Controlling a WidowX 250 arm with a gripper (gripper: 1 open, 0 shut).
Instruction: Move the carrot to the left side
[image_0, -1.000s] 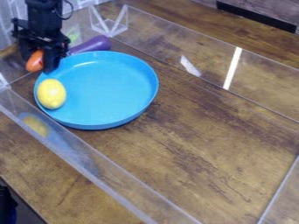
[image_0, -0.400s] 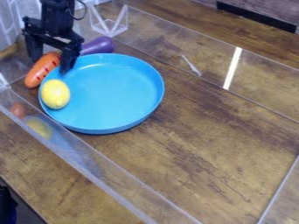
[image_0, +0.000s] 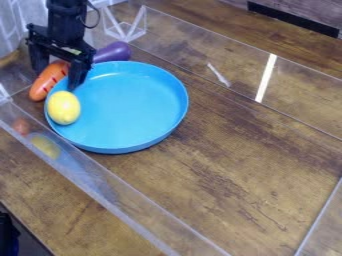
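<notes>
- Dark, worn wood planks make up your desk (image_0: 241, 170), and clear plastic walls (image_0: 94, 185) fence the work area, catching bright streaks of light on the right.
- Your black pincer (image_0: 60, 62) hangs at the far left corner, pointing almost straight down, with its jaws spread wide.
- Look between those jaws: the carrot (image_0: 50, 80) lies there on the desk, orange, slanting from upper right to lower left. Neither finger visibly clamps it; whether a finger touches it you cannot tell from this view.
- Your carrot sits just outside the left rim of the blue plate (image_0: 127, 105), close against it.
- On the plate's left part rests the yellow lemon (image_0: 62, 107), just beside the carrot's lower end, with the rim between them.
- Behind the plate, a purple eggplant-like toy (image_0: 111, 52) lies on the desk, just right of the pincer and near the plate's far rim.
- Most of the plate's blue surface is bare, and the plate lies flat in the left half of the desk.
- A dark shape fills the bottom left corner of the view; what it is you cannot tell.
</notes>
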